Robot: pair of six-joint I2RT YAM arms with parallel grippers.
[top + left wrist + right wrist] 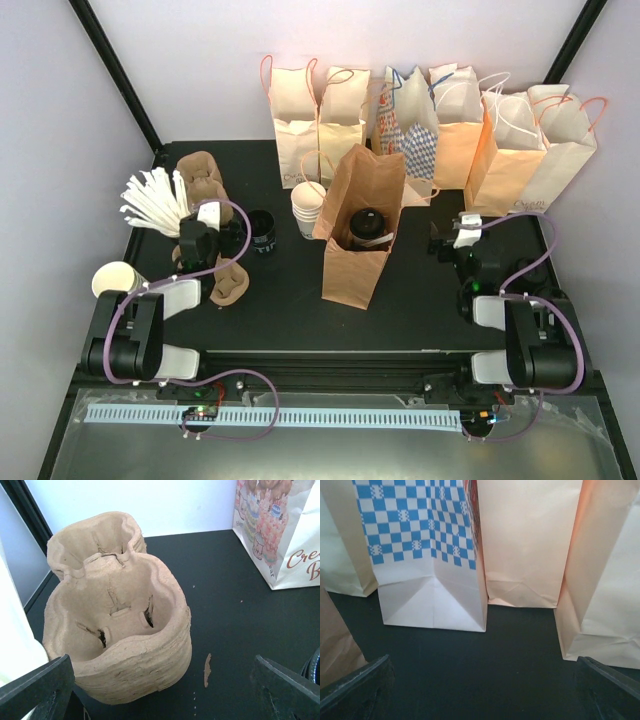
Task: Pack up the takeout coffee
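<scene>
Coffee cup (366,226) in open bag (352,280), ctr; bag row (440,130) behind.

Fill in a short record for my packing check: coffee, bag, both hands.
coffee: black lid showing inside brown bag
brown bag: upright, top open, mid-table
left hand: open, empty, facing tray stack
right hand: open, empty, facing back bags
task state: coffee appears packed

Printed paper bag (282,540): brown script, cut off at the frame edge, reads "Cre…" above "B…".
</scene>
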